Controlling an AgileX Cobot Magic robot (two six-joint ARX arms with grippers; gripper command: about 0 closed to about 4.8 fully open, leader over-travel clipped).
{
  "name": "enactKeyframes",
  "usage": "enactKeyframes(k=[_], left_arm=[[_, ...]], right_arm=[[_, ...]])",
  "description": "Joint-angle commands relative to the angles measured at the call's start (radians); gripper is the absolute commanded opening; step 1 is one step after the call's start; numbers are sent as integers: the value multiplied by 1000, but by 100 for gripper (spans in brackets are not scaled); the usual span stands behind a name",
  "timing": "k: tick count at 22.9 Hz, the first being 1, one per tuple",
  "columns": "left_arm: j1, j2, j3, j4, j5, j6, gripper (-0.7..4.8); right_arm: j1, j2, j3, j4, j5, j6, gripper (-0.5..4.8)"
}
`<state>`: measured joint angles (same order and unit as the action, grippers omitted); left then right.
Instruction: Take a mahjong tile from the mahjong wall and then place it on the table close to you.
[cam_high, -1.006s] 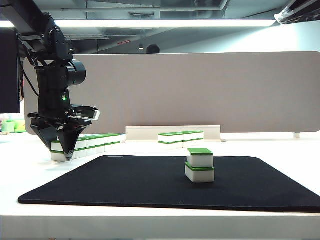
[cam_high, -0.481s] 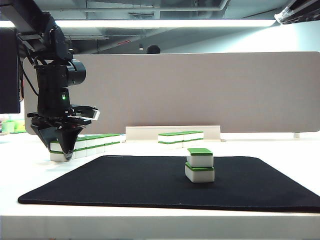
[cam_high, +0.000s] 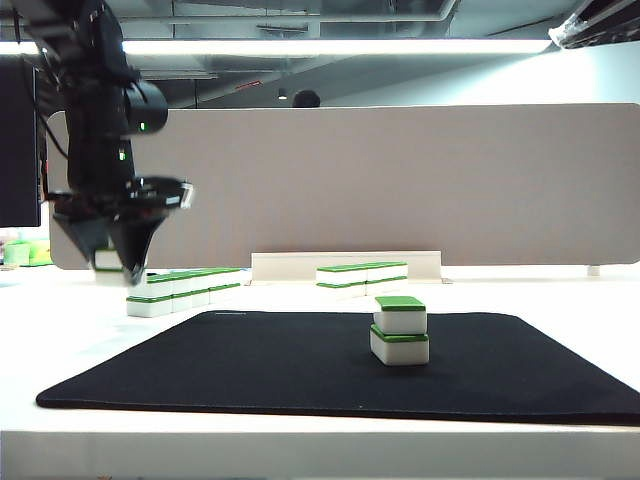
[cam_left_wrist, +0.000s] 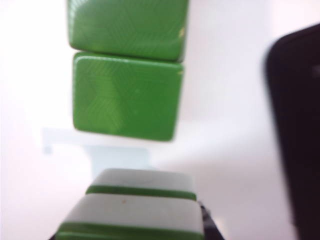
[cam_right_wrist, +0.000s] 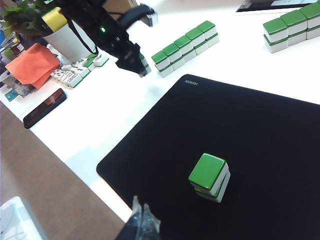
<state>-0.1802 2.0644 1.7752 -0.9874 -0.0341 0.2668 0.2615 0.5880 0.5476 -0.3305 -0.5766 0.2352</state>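
The mahjong wall (cam_high: 190, 285) is a two-high row of white blocks with green tops on the white table (cam_high: 60, 340), left of the black mat (cam_high: 250, 370). My left gripper (cam_high: 128, 272) hangs above and just off the wall's near end, shut on two stacked mahjong tiles (cam_high: 108, 262). The left wrist view shows those tiles (cam_left_wrist: 142, 210) as white, each with a green band, above the wall's green tops (cam_left_wrist: 127, 95). My right gripper (cam_right_wrist: 141, 210) is shut and empty over the mat's front edge; from there the left gripper (cam_right_wrist: 137, 65) shows beside the wall (cam_right_wrist: 185, 45).
Two tiles sit stacked (cam_high: 400, 330) mid-mat. A shorter tile row (cam_high: 362, 275) lies behind, before a white bar and the grey partition (cam_high: 400, 180). A phone (cam_right_wrist: 44, 107), orange cloth (cam_right_wrist: 32, 65) and loose tiles (cam_right_wrist: 70, 77) lie at the table's left.
The left gripper closed at the wall's near end and has risen with the two tiles. The wall is now shorter at that end, but still two high.
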Motion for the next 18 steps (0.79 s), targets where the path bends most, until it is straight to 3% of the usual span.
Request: enactKeyframes(k=[1,6,11,18], left_arm=[[-25,-45,5,-47,77,-16,169],[-92,-62,5,-115,114,18,169],[-226,-60,4,-149,106,181,169],[-407,-57,3,-103,102,314,169]], right_arm=[[0,-1,6,13,-2,0,-1],[0,-1,5,13,-2,0,-1],[0,-1,5,13,-2,0,-1],[0,-1,5,13,-2,0,-1]])
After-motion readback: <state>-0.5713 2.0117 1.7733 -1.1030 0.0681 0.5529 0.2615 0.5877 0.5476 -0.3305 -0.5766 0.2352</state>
